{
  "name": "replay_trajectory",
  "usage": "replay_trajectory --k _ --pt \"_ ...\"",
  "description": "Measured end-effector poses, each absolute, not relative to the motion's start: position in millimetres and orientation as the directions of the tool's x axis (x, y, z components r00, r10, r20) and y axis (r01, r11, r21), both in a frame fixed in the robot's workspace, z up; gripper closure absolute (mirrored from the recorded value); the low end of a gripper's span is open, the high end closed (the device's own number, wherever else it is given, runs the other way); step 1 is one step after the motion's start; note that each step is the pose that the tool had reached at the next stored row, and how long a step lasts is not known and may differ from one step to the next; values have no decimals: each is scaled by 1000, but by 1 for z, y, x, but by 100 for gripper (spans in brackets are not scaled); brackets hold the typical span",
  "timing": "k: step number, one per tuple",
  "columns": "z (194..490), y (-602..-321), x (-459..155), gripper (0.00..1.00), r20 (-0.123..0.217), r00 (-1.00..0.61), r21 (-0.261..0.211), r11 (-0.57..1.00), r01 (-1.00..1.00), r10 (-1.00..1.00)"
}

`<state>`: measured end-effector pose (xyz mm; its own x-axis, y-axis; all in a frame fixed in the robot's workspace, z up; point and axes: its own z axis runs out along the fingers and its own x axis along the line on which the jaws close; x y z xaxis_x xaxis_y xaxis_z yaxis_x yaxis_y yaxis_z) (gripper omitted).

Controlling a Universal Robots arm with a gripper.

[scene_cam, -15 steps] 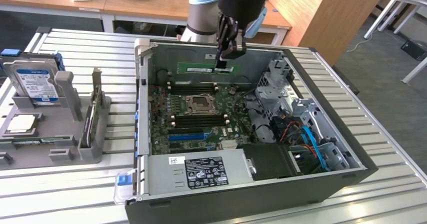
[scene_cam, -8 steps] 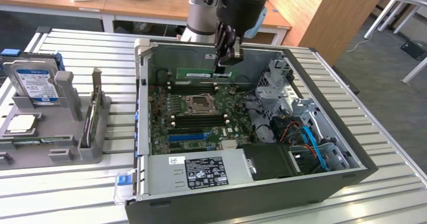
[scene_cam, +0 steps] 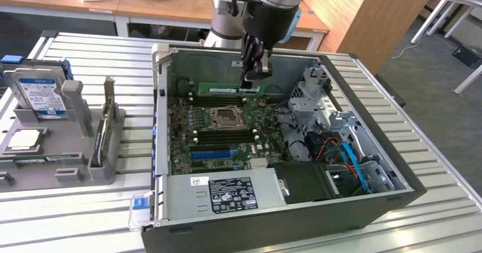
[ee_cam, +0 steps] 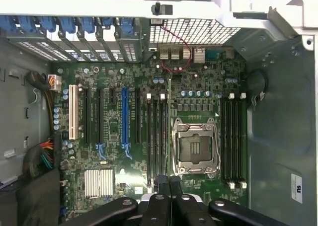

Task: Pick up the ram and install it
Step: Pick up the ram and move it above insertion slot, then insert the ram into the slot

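We see the claw (scene_cam: 252, 85) lowered into the open computer case (scene_cam: 161, 95), which lies on its side on the slatted metal bench (scene_cam: 75, 213). Its jaws are pressed almost together on the ram (scene_cam: 224, 88), gripping the thin green stick near the end towards the exterior view's right. The rest of the stick, with its pale label, reaches out level towards the exterior view's left. The ram sits over the motherboard (scene_cam: 184, 145), on the far side of the CPU socket (scene_cam: 225, 117) and close to the case's back wall. It runs in line with the black memory slots (scene_cam: 222, 101) below it, and we cannot tell whether its lower edge touches a slot. In the wrist view the two black fingers (ee_cam: 161, 184) of the claw (ee_cam: 169, 179) stand side by side with hardly a gap. The CPU socket (ee_cam: 194, 146), the blue slot (ee_cam: 124, 116) and the memory slots (ee_cam: 156, 136) lie beneath them. At the exterior view's left a grey holder (scene_cam: 45, 174) on the bench carries a hard drive (scene_cam: 38, 95).
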<state>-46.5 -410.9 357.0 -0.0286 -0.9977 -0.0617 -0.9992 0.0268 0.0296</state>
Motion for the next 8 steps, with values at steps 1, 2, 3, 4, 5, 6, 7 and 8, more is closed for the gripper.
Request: replay_trajectory --k 1,2,3,4,5,6,7,8 --pt "356 -411 -47 88 -62 -29 30 27 -999 -998" --pt "356 -411 -47 88 -62 -29 30 27 -999 -998" --pt "356 -411 -47 88 -62 -29 30 27 -999 -998" --pt "356 -411 -47 88 -62 -29 30 27 -999 -998" --pt "356 -411 -47 88 -62 -29 30 27 -999 -998" --pt "356 -411 -47 88 -62 -29 30 27 -999 -998" --pt "356 -411 -47 88 -62 -29 30 27 -999 -998" --pt "356 -411 -47 88 -62 -29 30 27 -999 -998"
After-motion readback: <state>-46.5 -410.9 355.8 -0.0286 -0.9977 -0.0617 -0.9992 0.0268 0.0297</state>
